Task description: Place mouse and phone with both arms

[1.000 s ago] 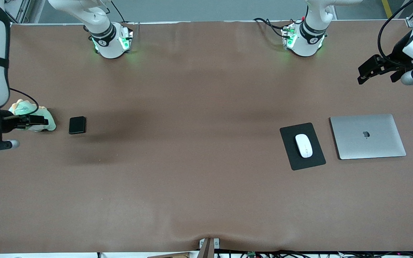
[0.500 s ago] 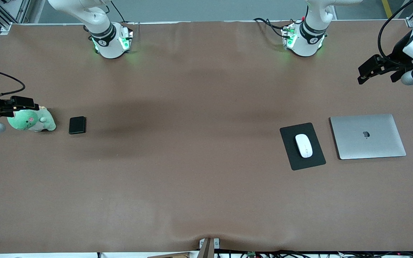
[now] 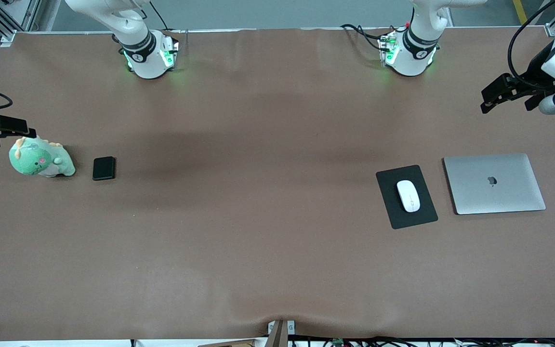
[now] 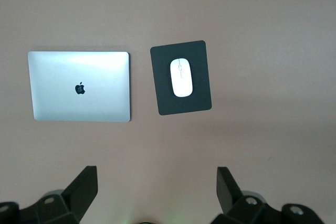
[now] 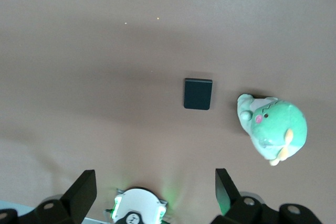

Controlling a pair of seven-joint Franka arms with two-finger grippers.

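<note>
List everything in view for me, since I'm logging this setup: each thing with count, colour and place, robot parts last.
mouse: one, white, on the mouse pad.
mouse pad: one, matte black, beside the laptop, toward the left arm's end of the table.
laptop: one, silver, closed, flat on the table.
phone: one, black, flat on the table toward the right arm's end.
plush toy: one, green, beside the phone.
table: one, brown cover.
left gripper: one, black, open, over the table's edge near the laptop.
right gripper: one, black, open, high above the plush toy at the table's edge.
</note>
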